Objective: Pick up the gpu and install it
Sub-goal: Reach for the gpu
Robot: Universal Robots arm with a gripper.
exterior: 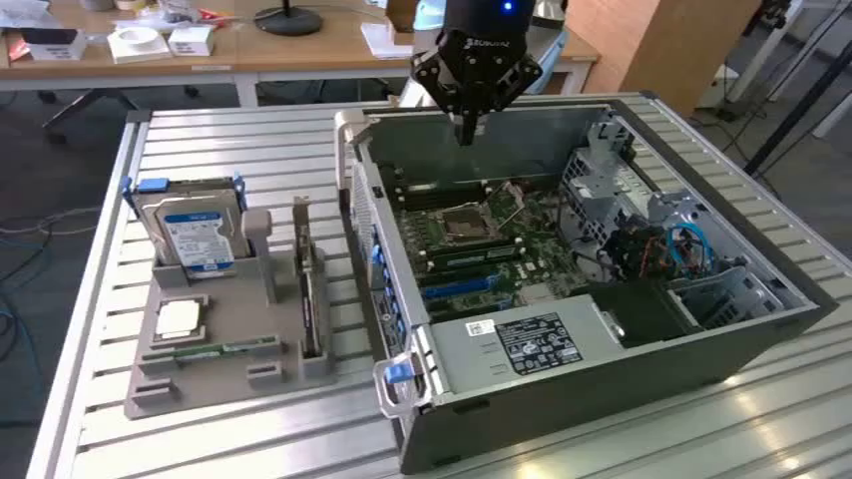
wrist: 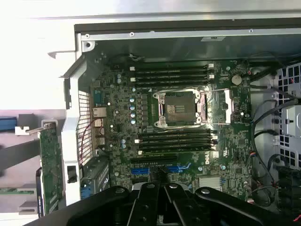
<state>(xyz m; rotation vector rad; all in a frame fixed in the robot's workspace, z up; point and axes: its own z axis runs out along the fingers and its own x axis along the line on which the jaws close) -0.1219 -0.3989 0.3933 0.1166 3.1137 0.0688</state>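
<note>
I am reading the black two-finger gripper [exterior: 466,135] as hanging over the far end of the open dark metal computer tower case [exterior: 639,379], which is lying on its side on the slatted aluminium table [exterior: 213,140]. The fingers are pointing straight down and are meeting in one narrow tip, so I am logging the pincer as closed together. In the wrist view the gripper [wrist: 163,193] is looking down onto the green motherboard [wrist: 188,117] inside the case.

The gpu [exterior: 309,289], a thin flat dark expansion card, is standing on its long edge in a slot of the grey moulded parts holder [exterior: 266,259], on the exterior view's left of the case and just beside the case wall. The gripper is sitting well apart from it. In the wrist view the gpu [wrist: 49,169] is showing as a narrow green-edged board outside the case wall.

The same holder is carrying a boxy silver hard drive with a blue-white label [exterior: 196,235] standing upright, a square silver processor chip [exterior: 178,319] lying flat, and a small narrow green memory stick [exterior: 213,351] lying flat beside the chip.
</note>
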